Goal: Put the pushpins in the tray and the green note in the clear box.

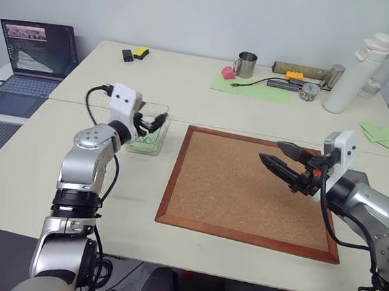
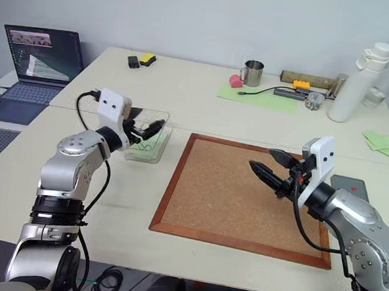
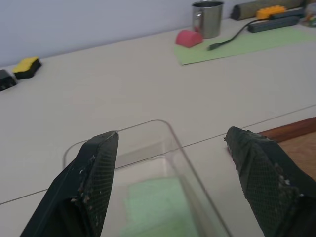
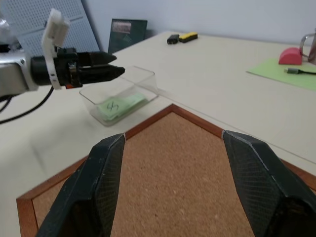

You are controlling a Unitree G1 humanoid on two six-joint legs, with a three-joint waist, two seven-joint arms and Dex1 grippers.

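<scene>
The clear box (image 1: 163, 133) stands on the table left of the cork board (image 1: 245, 191). In it lies the green note (image 4: 118, 105), flat, with its black squiggle facing up. My left gripper (image 3: 172, 134) hovers level over the box's near end, open, with nothing between its fingers. Over the right part of the cork board my right gripper (image 1: 271, 151) is open and empty, pointing towards the box. The dark grey tray (image 2: 345, 180) lies behind my right forearm, partly hidden. A red speck (image 2: 355, 189) on it may be a pushpin; it is too small to tell.
A laptop (image 1: 36, 50) sits at the far left. Along the back are a black and a yellow item (image 1: 136, 53), a metal mug (image 1: 246, 63), a pink object (image 1: 228, 72), a large green sheet (image 1: 261, 89) with cables, and white bottles (image 1: 354, 71). Plain green papers (image 1: 379, 132) lie at the right.
</scene>
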